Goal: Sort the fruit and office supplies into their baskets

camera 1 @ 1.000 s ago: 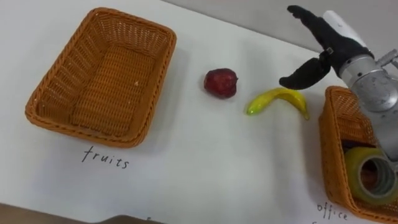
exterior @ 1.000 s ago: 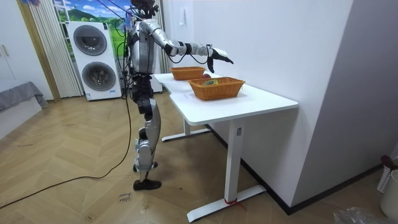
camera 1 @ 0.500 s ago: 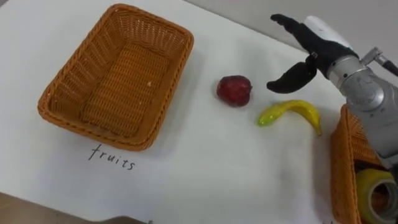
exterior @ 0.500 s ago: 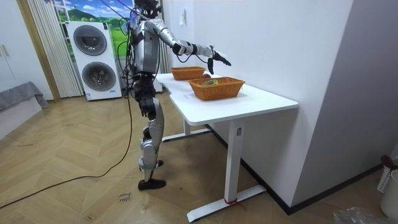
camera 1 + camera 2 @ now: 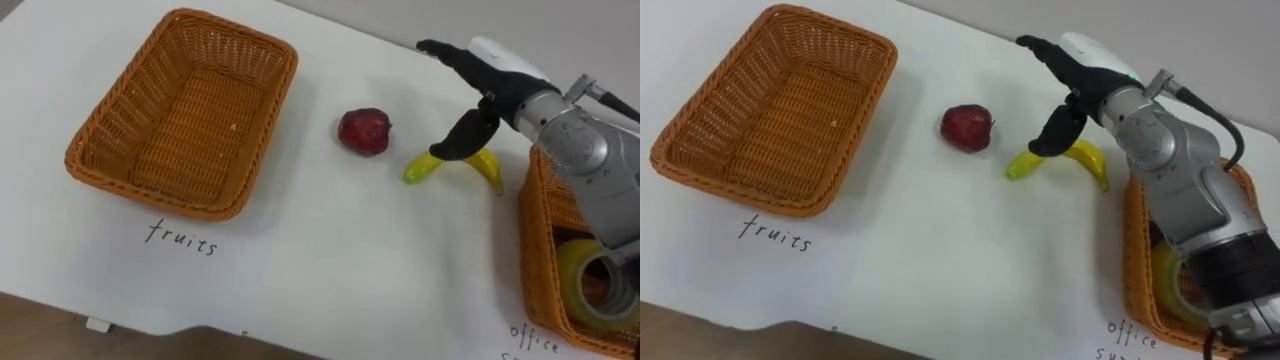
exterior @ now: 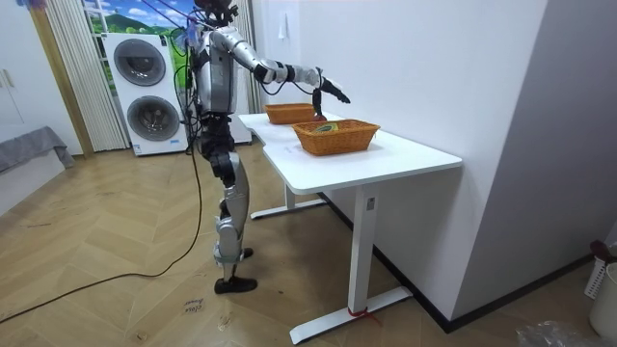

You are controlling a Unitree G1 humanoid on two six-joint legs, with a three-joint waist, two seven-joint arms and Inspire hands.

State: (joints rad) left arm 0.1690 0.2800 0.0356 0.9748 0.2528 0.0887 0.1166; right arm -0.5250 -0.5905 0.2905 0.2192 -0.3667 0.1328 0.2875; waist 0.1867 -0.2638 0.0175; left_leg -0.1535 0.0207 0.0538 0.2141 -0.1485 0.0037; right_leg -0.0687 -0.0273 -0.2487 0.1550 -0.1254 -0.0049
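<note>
R robot hand (image 5: 482, 86), fingers straight, over banana (image 5: 424, 168), apple (image 5: 363, 131) nearby.

A dark red apple (image 5: 364, 131) sits on the white bench (image 5: 330, 260), between the two wicker baskets and nearer the left basket (image 5: 265, 115). That basket is rectangular, upright and holds nothing. Just right of the apple lies a curved yellow banana (image 5: 418, 170) with a greenish left end, arching toward the far side; its middle is hidden behind the thumb of the right robot hand (image 5: 495, 85), whose fingers stretch out straight above it. The banana's right end lies near the right basket (image 5: 535, 260), where a yellowish roll of tape (image 5: 570, 275) lies.
</note>
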